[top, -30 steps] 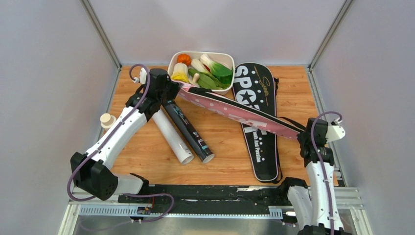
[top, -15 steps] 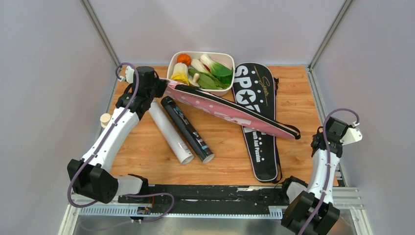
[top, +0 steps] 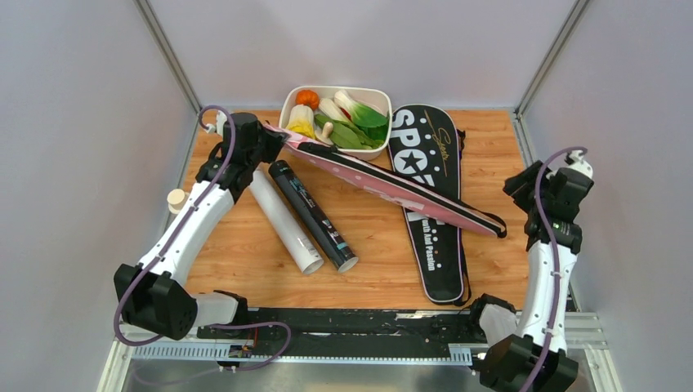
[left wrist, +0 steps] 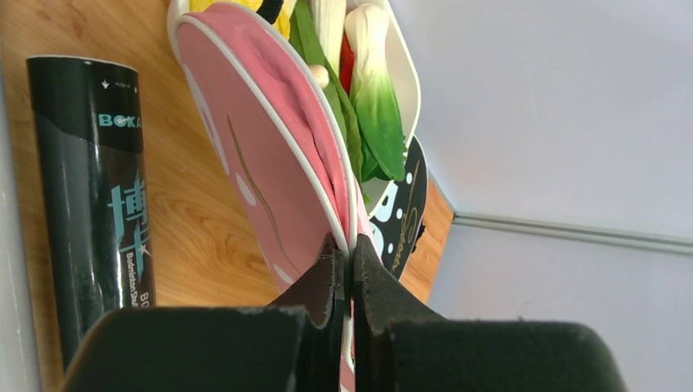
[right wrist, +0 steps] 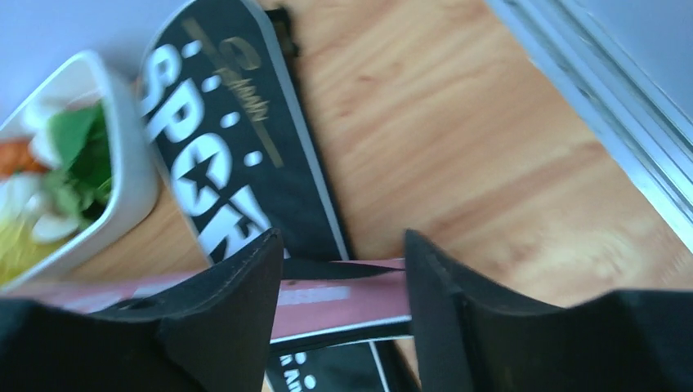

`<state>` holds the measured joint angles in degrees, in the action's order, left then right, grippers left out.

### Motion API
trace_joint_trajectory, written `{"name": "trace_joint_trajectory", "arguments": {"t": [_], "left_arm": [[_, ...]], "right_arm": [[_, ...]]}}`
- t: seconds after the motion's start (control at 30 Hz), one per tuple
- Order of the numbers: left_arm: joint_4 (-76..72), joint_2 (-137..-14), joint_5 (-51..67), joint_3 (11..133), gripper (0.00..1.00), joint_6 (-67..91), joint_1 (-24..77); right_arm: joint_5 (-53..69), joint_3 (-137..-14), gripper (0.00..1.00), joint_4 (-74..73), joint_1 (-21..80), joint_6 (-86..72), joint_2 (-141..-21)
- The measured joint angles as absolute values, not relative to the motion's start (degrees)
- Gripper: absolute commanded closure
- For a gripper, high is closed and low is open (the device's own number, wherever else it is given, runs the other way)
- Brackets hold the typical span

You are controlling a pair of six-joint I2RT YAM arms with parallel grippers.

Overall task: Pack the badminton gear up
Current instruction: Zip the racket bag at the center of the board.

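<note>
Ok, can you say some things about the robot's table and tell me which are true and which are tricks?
1. The left pincer is pinching the pink cover. True.
2. The right pincer is holding the pink cover too. False: it is open and holds nothing.
3. The black tube lies right beside the white tube. True.
4. The black cover lies on top of the pink one. False: the pink cover crosses over the black cover.
5. The white tray is full of shuttlecocks. False: it holds toy vegetables.
</note>
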<state>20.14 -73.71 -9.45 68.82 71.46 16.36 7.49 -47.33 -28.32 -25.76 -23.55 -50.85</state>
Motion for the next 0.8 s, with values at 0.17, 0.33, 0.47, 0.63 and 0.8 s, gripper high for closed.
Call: {"name": "trace_joint_trajectory", "arguments": {"t": [0.17, 0.33, 0.47, 0.63, 0.8], "left_arm": [[18.6, -72.5, -8.1, 67.8, 1.00, 68.8, 16.4], [16.6, -70.5, -5.7, 66.1, 1.00, 66.9, 16.3], [14.3, -68.9, -2.4, 63.8, 1.00, 66.6, 16.2], [13.1, -68.8, 1.2, 63.5, 1.00, 65.6, 16.4], [11.2, -68.8, 4.1, 63.5, 1.00, 64.5, 16.6]], "right_arm": [[14.5, -54.2, 0.20, -28.0, -15.2, -17.2, -51.1], [21.0, -57.8, 0.20, -25.8, -7.1, -11.7, -51.1], [24.1, -58.0, 0.17, -23.7, -0.5, -6.7, -51.0], [23.3, -55.4, 0.12, -20.5, 12.5, 0.8, -49.1], [15.4, -49.5, 0.08, -15.8, 26.7, 7.3, -47.7]]}}
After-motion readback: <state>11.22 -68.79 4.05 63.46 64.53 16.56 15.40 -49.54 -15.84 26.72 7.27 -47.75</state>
